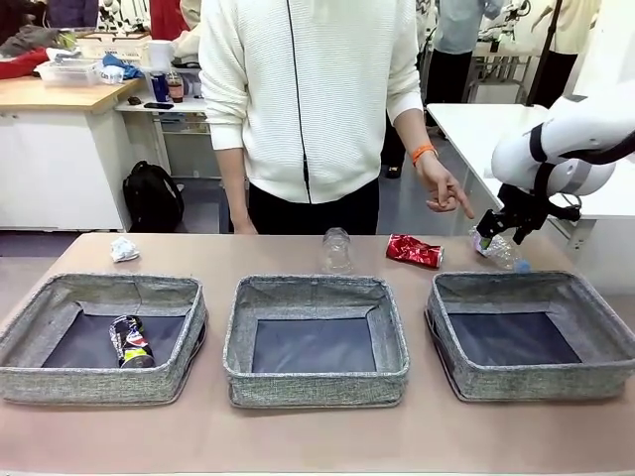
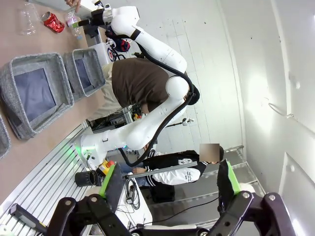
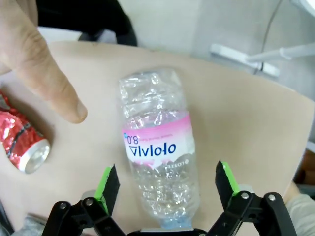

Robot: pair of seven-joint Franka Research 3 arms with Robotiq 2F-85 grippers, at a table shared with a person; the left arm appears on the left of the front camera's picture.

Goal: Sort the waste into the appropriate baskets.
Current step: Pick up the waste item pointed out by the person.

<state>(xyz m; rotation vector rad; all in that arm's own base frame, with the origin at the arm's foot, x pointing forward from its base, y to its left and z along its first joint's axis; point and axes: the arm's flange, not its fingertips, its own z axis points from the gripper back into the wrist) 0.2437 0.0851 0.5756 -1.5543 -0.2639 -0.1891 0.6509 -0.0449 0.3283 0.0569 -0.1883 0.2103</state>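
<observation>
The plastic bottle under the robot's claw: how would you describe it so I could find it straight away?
Find the right-hand grey basket; just behind it, under the right gripper's open fingers, lies a clear plastic bottle. Unlike the clear cup behind the middle basket, it is crumpled, lies on its side and wears a pink label.

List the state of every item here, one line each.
left basket, holds dark can
middle basket, empty
right basket, empty
red can, crushed, lying on table
pink-label bottle, lying on its side
clear cup, standing on table
paper wad, crumpled, on table
right gripper, open over pink-label bottle
left gripper, open, holding nothing
</observation>
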